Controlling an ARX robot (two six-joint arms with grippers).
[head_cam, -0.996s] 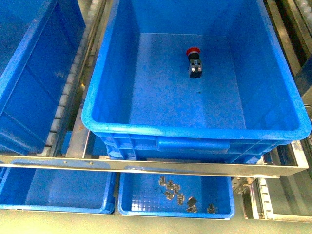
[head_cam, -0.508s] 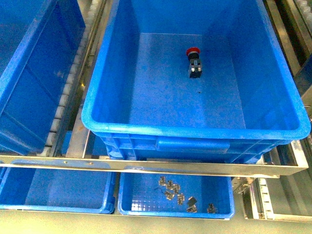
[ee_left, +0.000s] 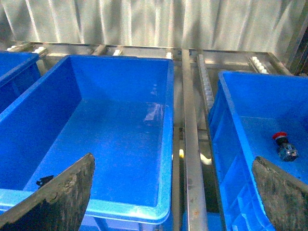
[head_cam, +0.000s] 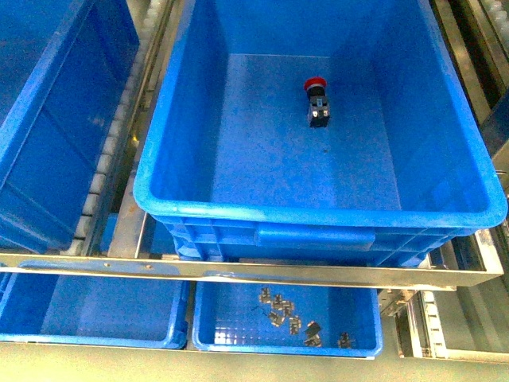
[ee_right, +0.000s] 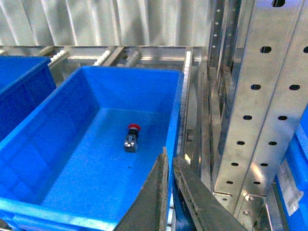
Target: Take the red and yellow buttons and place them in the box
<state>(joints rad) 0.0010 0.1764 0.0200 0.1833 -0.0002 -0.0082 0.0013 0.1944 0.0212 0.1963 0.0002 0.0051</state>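
Note:
The red button [head_cam: 316, 99] lies on its side on the floor of the box [head_cam: 318, 215], toward the far wall, red cap pointing away. It also shows in the left wrist view as the red button [ee_left: 284, 147] and in the right wrist view as the red button [ee_right: 132, 137]. The yellow button is out of view. My left gripper [ee_left: 173, 192] is open and empty, held above the gap between two crates. My right gripper [ee_right: 169, 161] is shut with nothing in it, above the box's rim [ee_right: 175, 120]. Neither arm shows in the front view.
A second large blue crate [head_cam: 48, 119] stands left of the box, past a roller track [head_cam: 111, 151]. Below a metal rail [head_cam: 238, 270] sit two shallow blue trays [head_cam: 95, 310]; one holds small metal parts [head_cam: 290, 314]. A perforated steel upright [ee_right: 260, 96] rises beside the right gripper.

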